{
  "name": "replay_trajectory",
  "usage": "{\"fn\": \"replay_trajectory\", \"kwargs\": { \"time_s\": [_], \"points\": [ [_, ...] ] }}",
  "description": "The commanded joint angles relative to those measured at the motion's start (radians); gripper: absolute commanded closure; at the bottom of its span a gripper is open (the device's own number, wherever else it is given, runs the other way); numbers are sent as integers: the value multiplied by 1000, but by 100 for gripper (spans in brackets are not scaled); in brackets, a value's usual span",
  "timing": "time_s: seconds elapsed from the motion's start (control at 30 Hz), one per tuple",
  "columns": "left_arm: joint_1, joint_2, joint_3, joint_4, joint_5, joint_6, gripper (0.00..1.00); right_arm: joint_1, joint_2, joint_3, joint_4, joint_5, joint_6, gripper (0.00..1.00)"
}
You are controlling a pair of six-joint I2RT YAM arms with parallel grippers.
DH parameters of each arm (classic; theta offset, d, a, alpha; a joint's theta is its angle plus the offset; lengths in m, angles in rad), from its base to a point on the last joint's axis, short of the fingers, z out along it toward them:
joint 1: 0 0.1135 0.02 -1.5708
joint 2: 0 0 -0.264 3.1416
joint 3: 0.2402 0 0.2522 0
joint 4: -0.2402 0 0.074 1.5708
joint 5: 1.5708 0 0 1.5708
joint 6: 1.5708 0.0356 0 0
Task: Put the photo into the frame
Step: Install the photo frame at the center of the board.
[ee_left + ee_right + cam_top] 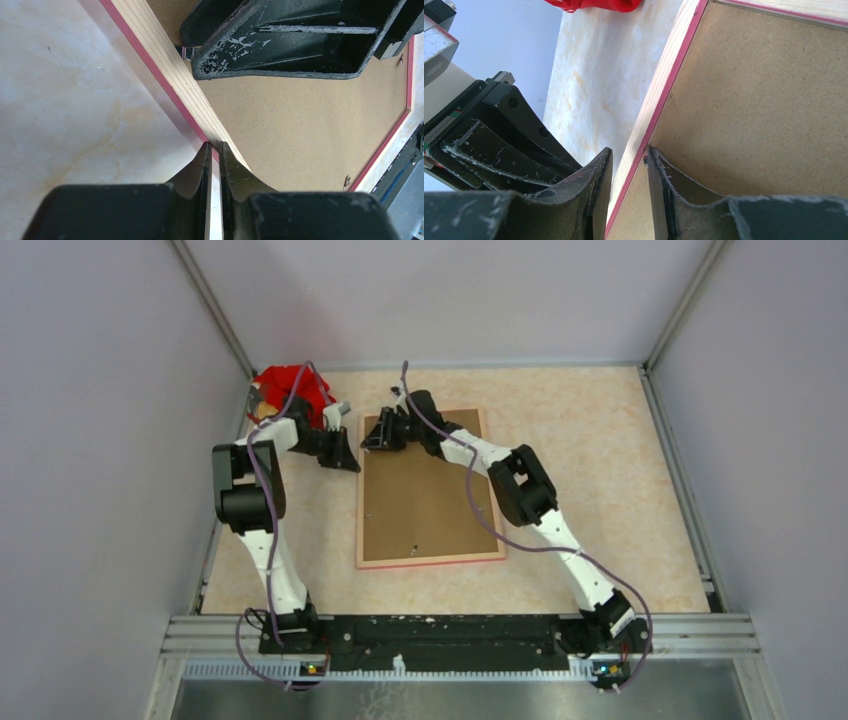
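Observation:
The frame (pixel 430 560) lies back-up on the table, its pale wood and pink rails around a brown backing board (pixel 425 500). The photo is not in view. My left gripper (pixel 345 455) is at the frame's left rail near the far corner. In the left wrist view its jaws (pixel 214 145) are almost closed, tips over the rail (pixel 165 65), with nothing seen held. My right gripper (pixel 375 435) is at the far left corner. In the right wrist view its jaws (pixel 629 152) straddle the rail (pixel 664 75), slightly apart, one finger over the board (pixel 764 100).
A red object (pixel 290 390) lies in the far left corner of the table, behind the left arm, and shows in the right wrist view (pixel 594 4). The two grippers are close together; the right one (pixel 280 45) fills the top of the left wrist view. Walls enclose the table.

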Motion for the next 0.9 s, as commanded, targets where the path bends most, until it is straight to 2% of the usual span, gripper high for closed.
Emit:
{"fn": "replay_trajectory", "kwargs": {
  "time_s": [0.0,0.37,0.87],
  "points": [
    [-14,23,-16,-36,-30,39,87,-3,38,17,-55,-21,-22,67],
    [-13,22,-10,-40,-30,39,88,-14,94,117,-65,-111,-28,67],
    [-13,26,0,-47,-27,36,87,-20,109,146,-84,-164,-56,67]
  ]
}}
